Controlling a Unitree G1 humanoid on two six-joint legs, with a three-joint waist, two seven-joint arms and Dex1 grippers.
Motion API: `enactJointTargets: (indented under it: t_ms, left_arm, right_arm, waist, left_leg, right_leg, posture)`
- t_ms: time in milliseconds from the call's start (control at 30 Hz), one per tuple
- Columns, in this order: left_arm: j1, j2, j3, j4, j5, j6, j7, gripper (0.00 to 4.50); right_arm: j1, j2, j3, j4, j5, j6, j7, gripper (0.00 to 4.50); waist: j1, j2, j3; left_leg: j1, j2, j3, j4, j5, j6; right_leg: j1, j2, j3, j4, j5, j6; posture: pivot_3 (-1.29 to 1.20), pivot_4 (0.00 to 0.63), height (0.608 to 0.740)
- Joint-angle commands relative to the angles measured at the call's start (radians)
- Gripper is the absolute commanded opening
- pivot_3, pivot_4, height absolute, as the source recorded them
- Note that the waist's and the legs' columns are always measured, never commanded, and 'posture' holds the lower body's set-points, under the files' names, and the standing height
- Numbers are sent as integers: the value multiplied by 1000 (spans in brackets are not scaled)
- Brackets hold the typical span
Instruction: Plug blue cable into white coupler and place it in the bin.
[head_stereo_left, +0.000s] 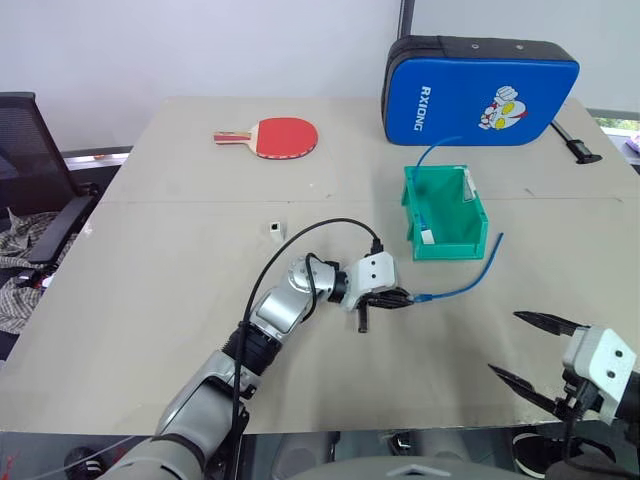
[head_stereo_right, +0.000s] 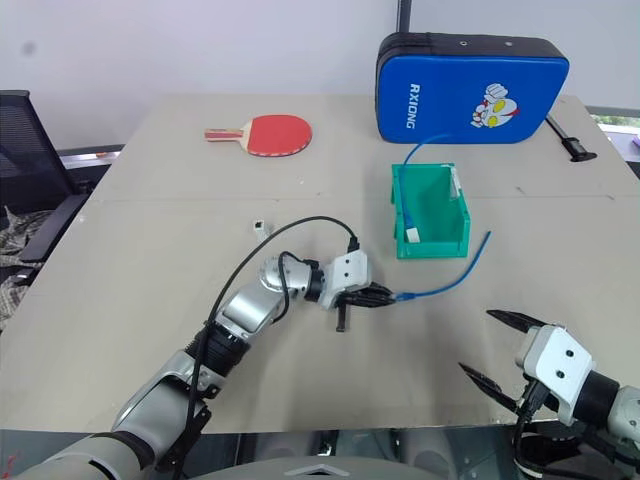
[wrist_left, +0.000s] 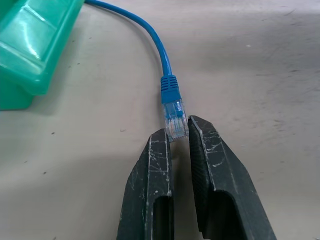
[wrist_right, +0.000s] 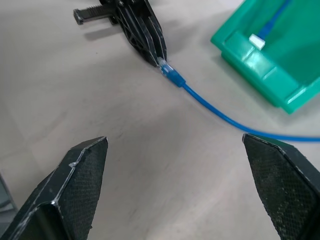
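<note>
Red paddle (head_stereo_left: 280, 136) and blue case (head_stereo_left: 480, 90) beyond bin (head_stereo_left: 445, 215).

A beige worktop (head_stereo_left: 180, 300), split by a seam across its width, stands before a plain white wall (head_stereo_left: 200, 45) in even light. A black office chair (head_stereo_left: 30, 170) sits at its left, and a dark vertical post (head_stereo_left: 406, 15) rises behind.

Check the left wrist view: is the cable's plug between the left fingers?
Yes, the left gripper is shut on the clear plug of the blue cable.
</note>
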Motion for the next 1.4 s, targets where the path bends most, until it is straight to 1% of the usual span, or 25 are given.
enactJointTargets:
  t_ms: [33, 67, 133, 167, 200, 267, 367, 500, 667, 800, 1000, 1100, 1133, 1167, 1200, 1233, 1267, 1400]
  left_arm:
    - [35, -7, 79, -97, -142, 96, -54, 38]
    - [47, 3, 121, -161, -252, 223, -85, 38]
    - [61, 28, 184, -251, -418, 429, -124, 38]
    - [66, 47, 222, -288, -511, 546, -135, 12]
    - [69, 59, 246, -310, -568, 620, -135, 0]
    - [75, 72, 301, -348, -674, 740, -115, 0]
    - [76, 70, 364, -383, -770, 848, -55, 0]
    - [88, 70, 388, -419, -813, 895, -5, 0]
    - [106, 78, 391, -452, -846, 914, 14, 0]
    - [113, 85, 381, -465, -843, 897, 13, 0]
    - [131, 93, 372, -475, -835, 874, 5, 0]
    - [140, 97, 365, -481, -830, 859, 3, 0]
    - [143, 99, 362, -484, -828, 853, 0, 0]
    - [148, 103, 357, -487, -822, 844, -6, 0]
    - [152, 106, 353, -488, -818, 837, -10, 0]
    - [155, 108, 350, -489, -815, 829, -14, 0]
    - [158, 111, 346, -489, -811, 821, -17, 0]
    - [167, 120, 335, -491, -799, 789, -27, 0]
  right_arm:
    - [-17, 27, 27, -64, 103, 160, -90, 4252]
    - [-33, 61, 43, -82, 207, 238, -147, 4252]
    - [-63, 117, 63, -106, 373, 334, -228, 4252]
    - [-81, 147, 79, -120, 464, 366, -274, 4004]
    - [-95, 161, 86, -130, 523, 387, -306, 3730]
    - [-129, 182, 113, -152, 631, 425, -390, 2985]
    - [-183, 196, 154, -160, 768, 445, -490, 2985]
    - [-262, 189, 207, -160, 926, 438, -594, 2985]
    - [-358, 178, 264, -137, 1041, 421, -683, 2985]
    - [-417, 162, 300, -113, 1084, 419, -727, 2985]
    - [-429, 129, 322, -96, 1105, 417, -737, 2985]
    - [-432, 116, 330, -89, 1110, 418, -737, 2141]
    - [-433, 113, 332, -87, 1111, 418, -737, 1698]
    - [-434, 109, 334, -84, 1110, 419, -737, 1150]
    - [-435, 106, 336, -82, 1109, 419, -737, 413]
    - [-436, 104, 337, -79, 1108, 419, -737, 168]
    - [-436, 103, 339, -77, 1108, 418, -737, 74]
    - [-436, 90, 342, -73, 1114, 418, -738, 74]
  waist:
    - [-2, 0, 0]
    - [-3, 0, 0]
    - [-1, 0, 0]
    - [-1, 0, 0]
    - [-2, 0, 0]
    - [-2, 1, 0]
    - [-1, 1, 0]
    - [-2, 1, 0]
    - [-3, 1, 0]
    - [-2, 1, 0]
    - [-2, 1, 0]
    - [-2, 1, 0]
    - [-2, 1, 0]
    - [-2, 1, 0]
    - [-2, 1, 0]
    - [-2, 1, 0]
    - [-2, 1, 0]
    - [-2, 1, 0]
  left_leg:
    - [0, 1, 0, 0, 0, 0]
    - [0, 2, 0, 0, 0, 0]
    - [-1, 4, -2, 0, 0, 0]
    - [-1, 4, -2, 0, 0, 0]
    - [-1, 4, -3, 0, 0, 0]
    - [-1, 4, -3, 0, 0, 0]
    - [-1, 3, -3, 0, 0, 0]
    - [-1, 2, -2, 1, 0, 0]
    - [-1, 2, -3, 0, 0, 0]
    - [-1, 2, -2, 0, 0, 0]
    - [-1, 2, -2, 0, 0, 0]
    - [-1, 2, -2, 0, 0, 0]
    - [-1, 2, -2, 0, 0, 0]
    - [-1, 2, -2, 0, 0, 0]
    - [-1, 2, -2, 0, 0, 0]
    - [-1, 2, -2, 0, 0, 0]
    - [-1, 2, -2, 0, 0, 0]
    - [-1, 2, -2, 0, 0, 0]
  right_leg:
    - [0, 0, 0, 0, 0, 0]
    - [0, 0, 0, 0, 0, 0]
    - [-1, 0, -2, 1, 0, 0]
    - [-1, 0, -2, 1, 0, 0]
    - [-1, 0, -2, 1, 0, 0]
    - [-1, 0, -3, 2, 0, 0]
    - [-1, 0, -2, 1, 0, 0]
    - [-1, -1, -1, 1, 0, 0]
    - [-1, 0, -1, 1, 0, 0]
    - [-1, 0, -1, 1, 0, 0]
    - [-1, 0, -1, 1, 0, 0]
    - [-1, 0, -1, 0, 0, 0]
    - [-1, 0, -1, 0, 0, 0]
    - [-1, 0, -1, 0, 0, 0]
    - [-1, 0, -1, 0, 0, 0]
    - [-1, 0, -1, 0, 0, 0]
    - [-1, 0, -1, 0, 0, 0]
    - [-1, 0, -1, 0, 0, 0]
  posture:
    - [0, 150, 740]
    - [0, 150, 740]
    - [0, 150, 740]
    - [0, 150, 740]
    - [0, 150, 740]
    - [0, 150, 740]
    - [0, 150, 740]
    - [0, 150, 740]
    - [0, 150, 740]
    - [0, 150, 740]
    - [0, 150, 740]
    - [0, 150, 740]
    - [0, 150, 740]
    - [0, 150, 740]
    - [0, 150, 740]
    - [0, 150, 740]
    - [0, 150, 740]
    - [0, 150, 740]
